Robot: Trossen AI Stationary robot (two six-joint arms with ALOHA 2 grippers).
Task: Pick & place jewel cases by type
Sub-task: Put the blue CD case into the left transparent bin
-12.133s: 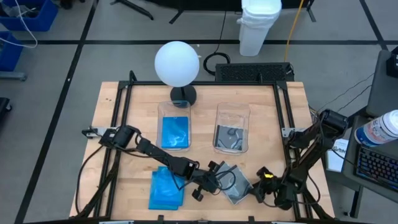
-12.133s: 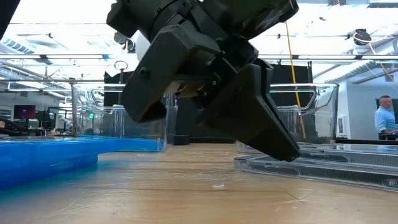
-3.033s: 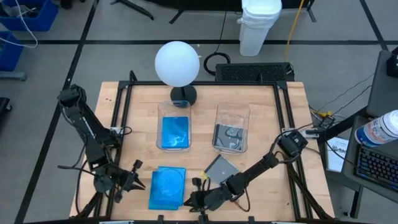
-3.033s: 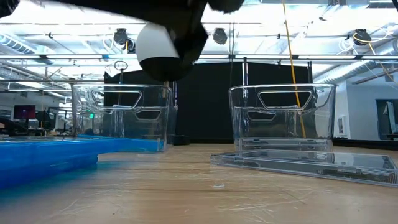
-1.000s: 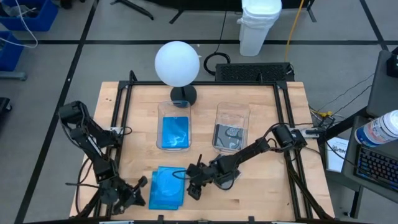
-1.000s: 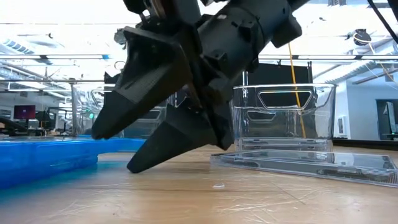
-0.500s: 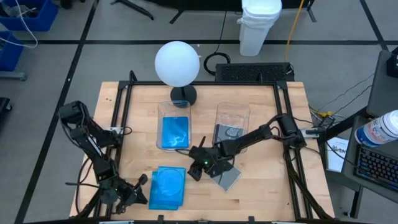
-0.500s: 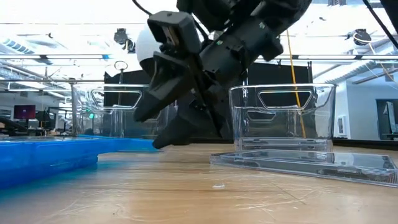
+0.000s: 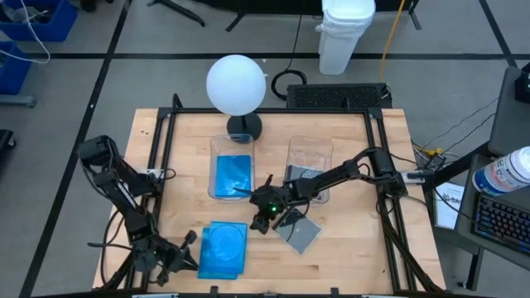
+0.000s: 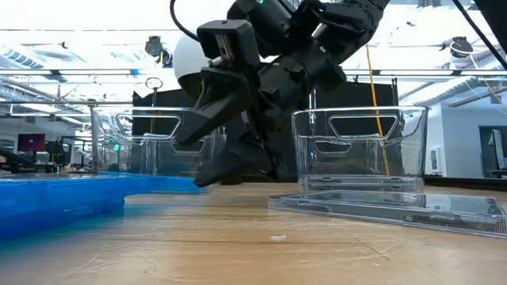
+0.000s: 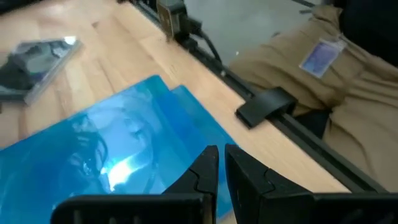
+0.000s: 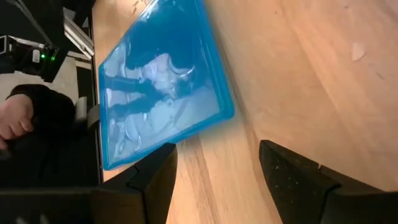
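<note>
- High view: right gripper (image 9: 267, 213) hovered just beside the clear jewel case (image 9: 298, 232), between the blue tub (image 9: 232, 168) and the blue jewel cases (image 9: 222, 248); left gripper (image 9: 166, 255) waited beside those.
- Low view: fingers (image 10: 207, 119) spread, holding nothing.
- Left wrist view: fingers (image 11: 205, 174) nearly pressed together over blue cases.
- Right wrist view: blue case ahead of spread fingers.

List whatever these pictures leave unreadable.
- High view: how many bright blue translucent jewel cases sit in the front stack; they overlap.
- High view: contents of the right clear plastic tub; the right arm crosses it.
- Low view: the left clear plastic tub, partly behind the right hand.
</note>
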